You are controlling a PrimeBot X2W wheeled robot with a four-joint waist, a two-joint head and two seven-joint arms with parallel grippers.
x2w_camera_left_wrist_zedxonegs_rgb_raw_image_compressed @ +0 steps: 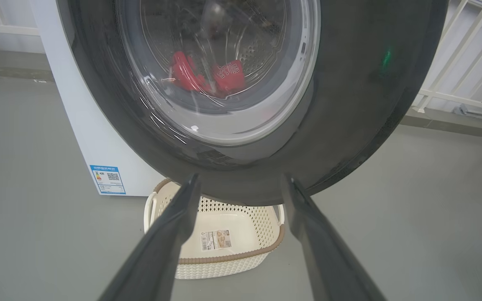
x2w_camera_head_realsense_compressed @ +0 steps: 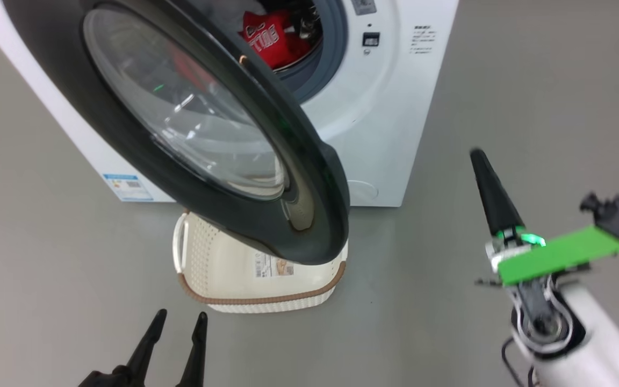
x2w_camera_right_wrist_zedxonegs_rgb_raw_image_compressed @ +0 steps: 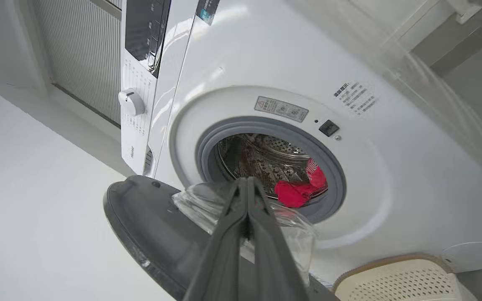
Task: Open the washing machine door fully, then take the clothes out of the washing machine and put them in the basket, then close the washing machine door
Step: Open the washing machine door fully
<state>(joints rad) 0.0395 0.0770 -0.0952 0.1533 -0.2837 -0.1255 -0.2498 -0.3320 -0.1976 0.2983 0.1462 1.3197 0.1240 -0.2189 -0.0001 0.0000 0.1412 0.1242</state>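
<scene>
The white washing machine (x2w_camera_head_realsense_compressed: 384,107) stands ahead with its door (x2w_camera_head_realsense_compressed: 315,177) swung partly open toward me, black rim and bulging glass facing the camera. Red clothes (x2w_camera_head_realsense_compressed: 272,40) lie in the steel drum; the left wrist view shows the clothes (x2w_camera_left_wrist_zedxonegs_rgb_raw_image_compressed: 207,77) through the glass, and the right wrist view shows the clothes (x2w_camera_right_wrist_zedxonegs_rgb_raw_image_compressed: 299,188) directly. The cream basket (x2w_camera_head_realsense_compressed: 266,300) sits on the floor under the door's lower edge. My left gripper (x2w_camera_head_realsense_compressed: 178,328) is open and empty, low in front of the basket (x2w_camera_left_wrist_zedxonegs_rgb_raw_image_compressed: 224,238). My right gripper (x2w_camera_head_realsense_compressed: 479,156) is shut on nothing, right of the door, pointing at the drum opening.
Grey floor spreads on both sides of the machine. A white railing (x2w_camera_left_wrist_zedxonegs_rgb_raw_image_compressed: 467,54) runs behind at the right. The machine carries a blue label (x2w_camera_head_realsense_compressed: 132,185) low on its front and a control knob (x2w_camera_right_wrist_zedxonegs_rgb_raw_image_compressed: 131,101) on its panel.
</scene>
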